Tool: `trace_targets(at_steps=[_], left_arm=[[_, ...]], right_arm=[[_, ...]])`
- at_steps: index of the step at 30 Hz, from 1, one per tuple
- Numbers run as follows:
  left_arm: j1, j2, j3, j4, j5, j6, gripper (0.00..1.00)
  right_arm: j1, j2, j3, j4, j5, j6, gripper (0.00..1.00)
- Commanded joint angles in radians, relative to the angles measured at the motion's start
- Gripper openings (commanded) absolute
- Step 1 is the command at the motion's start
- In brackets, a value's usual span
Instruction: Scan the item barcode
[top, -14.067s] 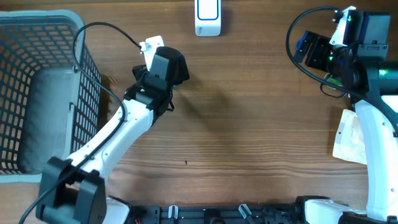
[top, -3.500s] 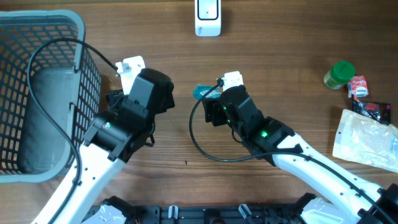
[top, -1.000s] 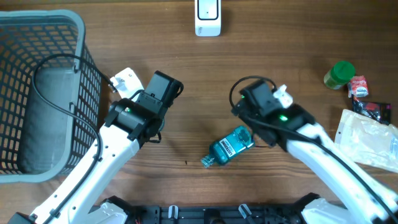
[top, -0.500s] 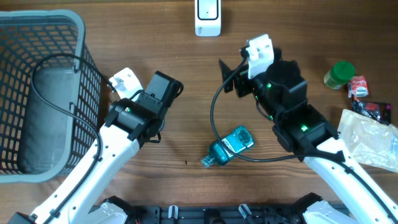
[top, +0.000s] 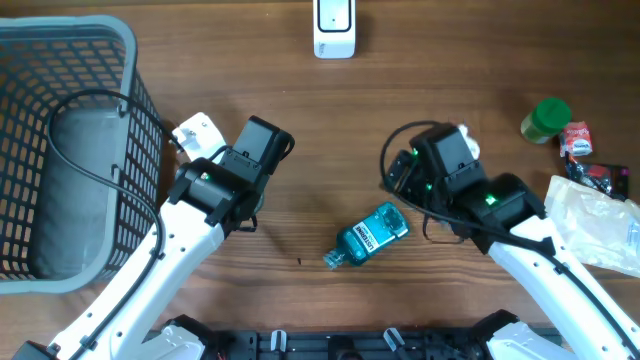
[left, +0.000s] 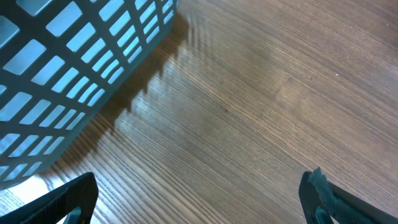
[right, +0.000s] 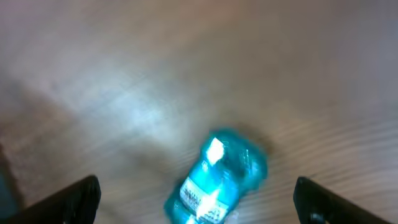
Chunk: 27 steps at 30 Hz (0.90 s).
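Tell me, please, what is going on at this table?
Nothing is being held. The small teal mouthwash bottle lies on its side on the wooden table; the right claw hovers open near it, and the left claw hangs open beside the grey plastic basket. The white scanner stands at the far edge.

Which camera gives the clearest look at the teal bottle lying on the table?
Overhead: the teal bottle lies whole and sharp, label showing. The right wrist view shows the bottle blurred and cut off at the bottom edge. The left wrist view misses it, showing only basket and table.
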<state>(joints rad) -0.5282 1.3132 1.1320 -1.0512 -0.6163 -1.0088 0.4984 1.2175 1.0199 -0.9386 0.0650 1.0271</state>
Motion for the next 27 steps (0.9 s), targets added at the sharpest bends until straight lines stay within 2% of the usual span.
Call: trace_targets(at_steps=[1, 2, 4, 7, 12, 19, 27], left_arm=[[0.003, 0.009, -0.006, -0.005, -0.028, -0.021, 1.00], [0.003, 0.009, -0.006, -0.004, -0.028, -0.021, 1.00], [0.003, 0.009, -0.006, -0.005, -0.025, -0.021, 1.00], [0.003, 0.009, -0.006, -0.005, -0.017, -0.025, 1.00], [0.003, 0.009, -0.006, -0.012, -0.029, -0.025, 1.00], [0.042, 0.009, -0.006, -0.052, -0.032, -0.025, 1.00], [0.130, 0.009, -0.006, -0.090, -0.032, -0.025, 1.00]], right_arm=[[0.000, 0.003, 0.006, -0.105, -0.092, 0.382, 1.00], [0.000, 0.003, 0.000, -0.114, -0.127, 0.441, 1.00], [0.000, 0.005, -0.017, -0.090, -0.215, 0.468, 1.00], [0.011, 0.027, -0.048, -0.016, -0.291, 0.378, 1.00], [0.097, 0.126, -0.072, -0.040, -0.198, 0.436, 1.00], [0.213, 0.346, -0.072, 0.097, -0.277, 0.380, 1.00], [0.245, 0.457, -0.072, 0.138, -0.239, 0.425, 1.00]])
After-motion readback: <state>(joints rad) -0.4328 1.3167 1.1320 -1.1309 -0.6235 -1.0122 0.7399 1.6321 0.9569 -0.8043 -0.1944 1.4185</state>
